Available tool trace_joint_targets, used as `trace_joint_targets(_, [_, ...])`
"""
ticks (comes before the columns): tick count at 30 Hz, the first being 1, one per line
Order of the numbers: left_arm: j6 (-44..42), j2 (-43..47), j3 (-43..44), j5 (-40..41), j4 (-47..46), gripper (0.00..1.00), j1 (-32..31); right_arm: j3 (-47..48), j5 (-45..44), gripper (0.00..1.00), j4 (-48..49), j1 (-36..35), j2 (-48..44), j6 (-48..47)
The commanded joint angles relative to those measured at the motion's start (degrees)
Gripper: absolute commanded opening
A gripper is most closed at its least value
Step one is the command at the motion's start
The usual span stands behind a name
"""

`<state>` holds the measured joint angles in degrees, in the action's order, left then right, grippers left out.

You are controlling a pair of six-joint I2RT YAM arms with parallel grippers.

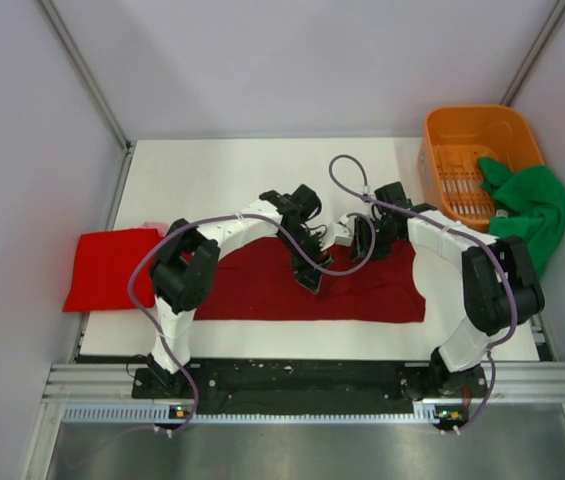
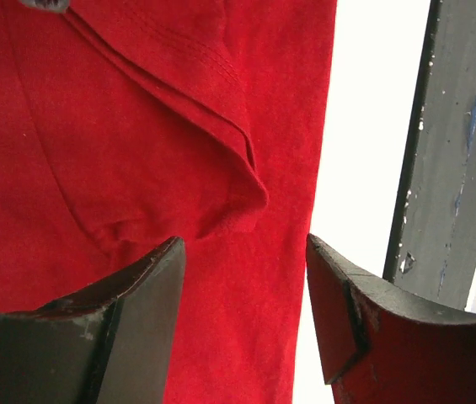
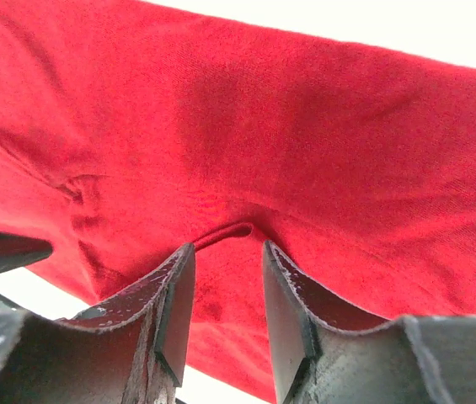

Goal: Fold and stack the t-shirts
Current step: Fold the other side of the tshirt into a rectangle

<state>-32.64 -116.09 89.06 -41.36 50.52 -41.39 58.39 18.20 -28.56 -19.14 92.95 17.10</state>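
From above, the white-and-black left arm (image 1: 232, 228) and right arm (image 1: 442, 235) cover the middle of the far edge of the dark maroon cloth t-shirt (image 1: 362, 295), so we cannot follow it there. The bright green cloth t-shirt (image 1: 532, 210) drapes over the orange slotted plastic basket (image 1: 432, 150) and hides its near right corner. A pale pink scrap (image 1: 152, 228) behind the bright red folded t-shirt (image 1: 107, 268) is too small for us to name. In the left wrist view, the top edge cuts off a grey patch (image 2: 48, 4). In the right wrist view, the left edge cuts off a dark wedge (image 3: 2, 252).
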Motion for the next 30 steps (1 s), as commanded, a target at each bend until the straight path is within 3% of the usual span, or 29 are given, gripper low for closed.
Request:
trace_joint_targets(1, [-2.3,4.7,-1.6,-1.6,1.2,0.64,-0.2,2.9,-1.1,0.38,1.0,-2.5,3.6,-0.9])
trace_joint_targets(9, [-1.8,4.1,-2.0,-2.0,1.0,0.64,-0.2,1.9,-3.9,0.38,2.1,-2.4,5.7,-0.7])
trace_joint_targets(19, [-2.0,4.0,-1.6,-1.2,1.2,0.64,-0.2,5.0,-17.9,0.33,-2.4,-7.3,8.0,-1.7])
trace_joint_targets(23, [-2.4,3.9,-1.6,-1.2,1.2,0.64,-0.3,4.3,-22.8,0.25,-3.9,-8.5,8.1,-1.5])
trace_joint_targets(30, [-2.8,4.4,-1.7,-1.4,1.3,0.64,-0.2,4.8,-23.0,0.05,-4.1,-9.2,9.1,-1.1])
